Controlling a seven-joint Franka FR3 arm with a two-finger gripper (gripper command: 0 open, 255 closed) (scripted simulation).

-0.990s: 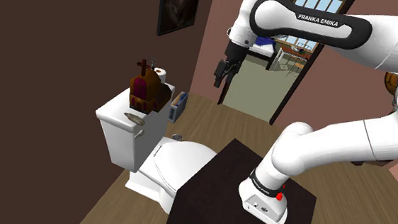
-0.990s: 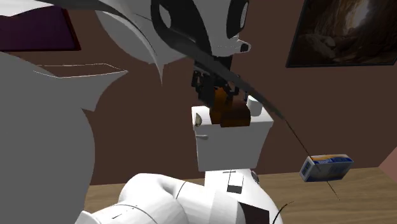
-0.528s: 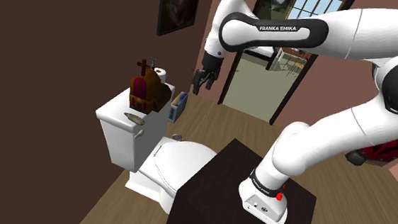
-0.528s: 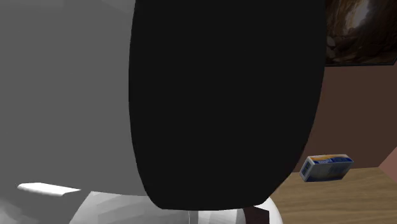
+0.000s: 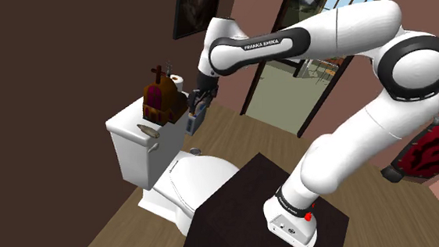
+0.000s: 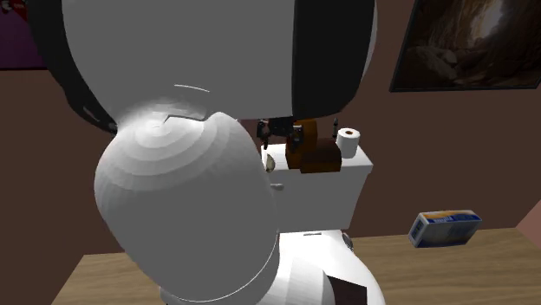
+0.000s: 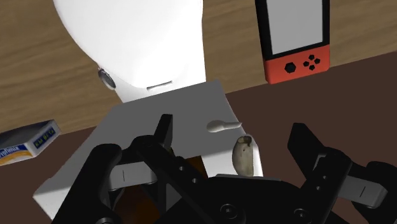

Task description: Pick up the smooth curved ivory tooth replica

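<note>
A white toilet tank lid (image 7: 146, 130) lies below my gripper (image 7: 233, 127), which is open, with its black fingers (image 7: 165, 132) wide apart. Between them, on the tank's front, is the small, smooth, white flush lever (image 7: 222, 126). Just beside it sits the ivory tooth, a mottled beige oval piece (image 7: 244, 156), which also lies on the tank's left end (image 5: 144, 128) in the shoulder view. There my gripper (image 5: 197, 104) hangs by the tank's right end, holding nothing.
A brown and maroon figure (image 5: 162, 100) and a toilet roll (image 6: 348, 141) stand on the tank. A blue box (image 6: 444, 227) and a red handheld console (image 7: 296, 41) lie on the wooden floor. The toilet bowl (image 7: 133, 44) is in front of the tank, and a doorway (image 5: 275, 100) is at the back.
The arm has swung toward the shoulder view's left and come down from the doorway to the tank's right end. The fingers have stayed open.
</note>
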